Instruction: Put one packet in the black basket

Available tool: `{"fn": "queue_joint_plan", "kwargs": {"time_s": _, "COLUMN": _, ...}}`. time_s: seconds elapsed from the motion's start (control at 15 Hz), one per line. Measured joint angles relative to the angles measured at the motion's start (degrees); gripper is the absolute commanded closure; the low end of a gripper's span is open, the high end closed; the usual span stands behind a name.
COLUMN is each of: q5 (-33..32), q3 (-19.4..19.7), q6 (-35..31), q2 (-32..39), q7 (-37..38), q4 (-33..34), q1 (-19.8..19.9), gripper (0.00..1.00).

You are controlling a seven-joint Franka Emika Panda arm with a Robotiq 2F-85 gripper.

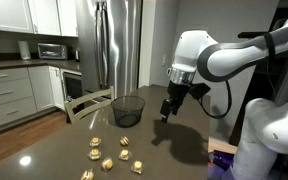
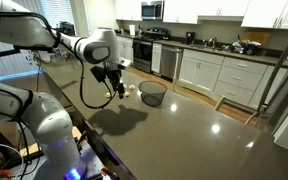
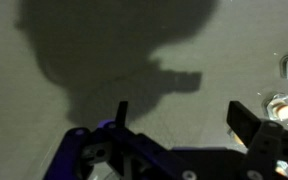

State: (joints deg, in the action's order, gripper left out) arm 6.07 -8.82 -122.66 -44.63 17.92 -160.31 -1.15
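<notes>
Gripper (image 1: pixel 168 112) hangs above the countertop (image 1: pixel 184 150), not touching it. Jaws stand apart with only bare surface between them in the wrist view (image 3: pixel 179 110). Open counter lies all round the jaws, and the slab's edges are well away from them in both exterior views.

The black basket (image 1: pixel 128 110) stands upright near the jaws, to one side and apart from them. It is round wire mesh, see-through, narrowing toward the base. It is empty.

The packets (image 1: pixel 124 142) lie loose on the counter, outside the basket and well apart from the jaws. In the wrist view two of them (image 3: pixel 280 105) sit just past one finger (image 3: pixel 246 125) at the frame edge. They are small, pale tan and crinkly.

The counter is dark, smooth and glossy, and carries the arm's shadow.
</notes>
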Motion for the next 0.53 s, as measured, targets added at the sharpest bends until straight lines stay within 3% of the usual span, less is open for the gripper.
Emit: {"fn": "queue_joint_plan", "kwargs": {"time_s": 0.53, "q5": 0.0, "q3": 0.0, "q6": 0.1, "q2": 0.4, "q7": 0.0, "q4": -1.2, "q1": 0.0, "gripper": 0.0}}
